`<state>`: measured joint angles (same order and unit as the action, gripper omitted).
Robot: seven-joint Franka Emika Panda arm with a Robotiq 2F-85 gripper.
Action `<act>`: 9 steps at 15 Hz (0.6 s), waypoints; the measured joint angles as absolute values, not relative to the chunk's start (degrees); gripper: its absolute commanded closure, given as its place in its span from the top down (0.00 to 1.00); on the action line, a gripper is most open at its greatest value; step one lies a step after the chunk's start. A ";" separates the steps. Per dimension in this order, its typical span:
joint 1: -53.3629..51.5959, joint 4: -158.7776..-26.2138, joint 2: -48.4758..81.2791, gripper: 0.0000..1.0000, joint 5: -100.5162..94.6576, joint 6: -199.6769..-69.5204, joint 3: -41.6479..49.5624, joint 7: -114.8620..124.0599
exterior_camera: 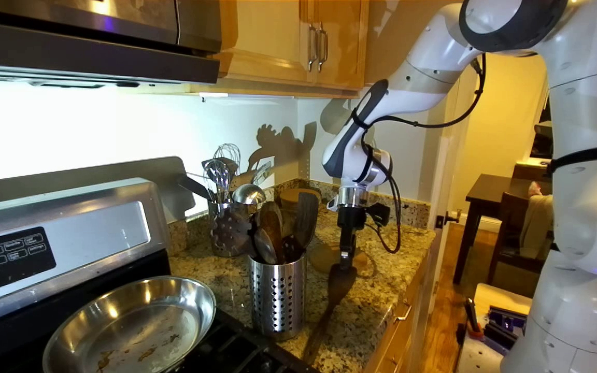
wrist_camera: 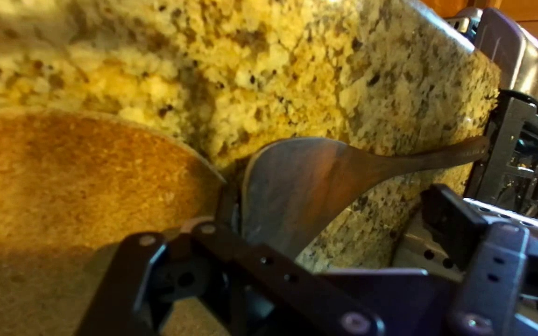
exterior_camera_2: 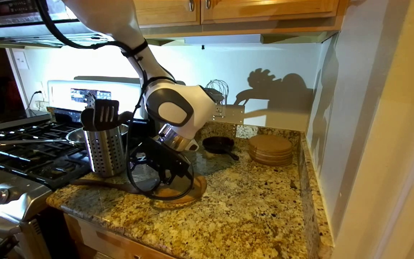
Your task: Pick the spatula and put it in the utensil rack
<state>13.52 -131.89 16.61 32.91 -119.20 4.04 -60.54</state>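
When looking through the wrist view, can make out the gripper [wrist_camera: 332,200] at the bottom of the frame, jaws spread wide: one just left of the head of the spatula [wrist_camera: 339,175], one at lower right. From there, get nearly all of the spatula, flat on the granite counter [wrist_camera: 297,84], rounded head at centre, handle running right, near a flat wooden disc [wrist_camera: 77,186] at left; cannot tell about contact with the nearer jaw. In an exterior view, see the gripper merely edge-on, down at the spatula's head, right of centre. Find the utensil rack [exterior_camera: 276,300] upright at bottom centre, packed with wooden and metal utensils [exterior_camera: 306,220], right of the frying pan [exterior_camera: 138,331] on the stove [exterior_camera: 101,233]. In an exterior view, also find a black skillet [exterior_camera_2: 217,143] near centre and, farther right, a stack of wooden discs [exterior_camera_2: 271,149]. For obstructions, note the robot arm [exterior_camera_2: 192,108] across the upper centre, hiding part of the stove; in the wrist view, black linkage over the head's lower edge.
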 measured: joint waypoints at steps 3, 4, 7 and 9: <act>13.48 -131.83 16.83 1.00 33.11 -118.49 3.23 -60.33; 13.46 -131.81 16.86 1.00 33.23 -118.28 3.01 -60.28; 13.45 -131.67 16.97 1.00 33.68 -118.00 2.62 -60.13; 13.45 -131.60 17.06 1.00 34.11 -117.91 2.57 -60.00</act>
